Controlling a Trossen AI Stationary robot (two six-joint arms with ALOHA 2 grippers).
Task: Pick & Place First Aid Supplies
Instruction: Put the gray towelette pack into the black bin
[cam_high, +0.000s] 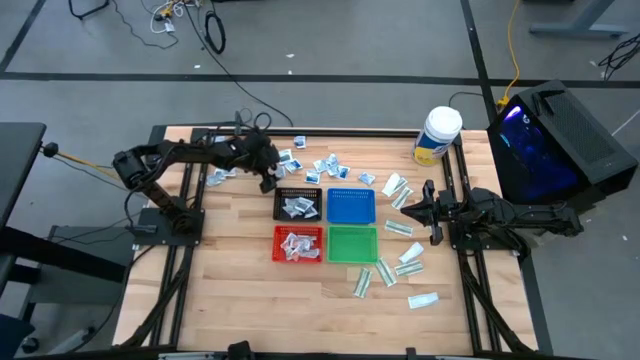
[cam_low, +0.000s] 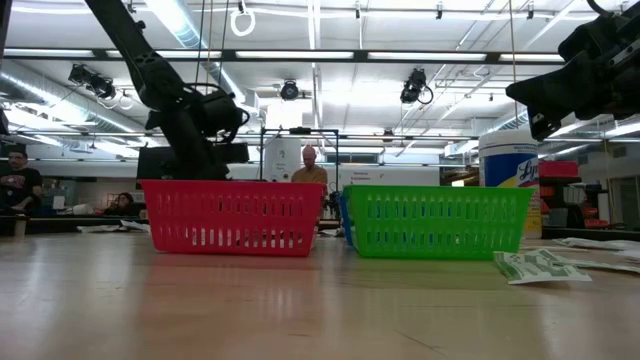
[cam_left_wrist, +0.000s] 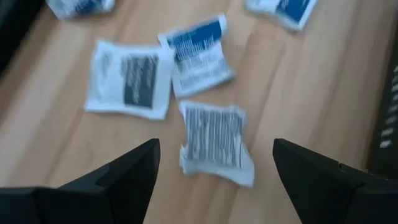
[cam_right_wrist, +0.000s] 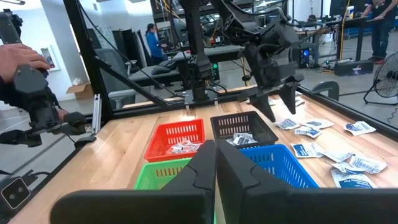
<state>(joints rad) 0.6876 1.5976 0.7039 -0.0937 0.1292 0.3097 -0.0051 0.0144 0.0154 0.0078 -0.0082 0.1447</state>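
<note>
Small white packets with bluish print (cam_high: 325, 168) lie scattered on the wood at the table's far side. Longer white-and-green ones (cam_high: 400, 262) lie to the right. My left gripper (cam_left_wrist: 214, 171) hovers open, pointing down over a squarish packet with a barcode (cam_left_wrist: 215, 142), one finger on either side and not touching it. In the high view it (cam_high: 268, 180) stands just beyond the black tray (cam_high: 299, 190). My right gripper (cam_right_wrist: 216, 163) waits shut at the right (cam_high: 410, 208), above the table. Packets lie in the black tray and in the red tray (cam_high: 298, 245).
Four mesh trays stand mid-table: black, blue (cam_high: 351, 205), red and green (cam_high: 352, 244). A big white jar with a yellow label (cam_high: 437, 136) is at the far right. Two more packets (cam_left_wrist: 130, 78) (cam_left_wrist: 198, 53) lie close beyond the left fingers. People show in the room behind (cam_low: 310, 165).
</note>
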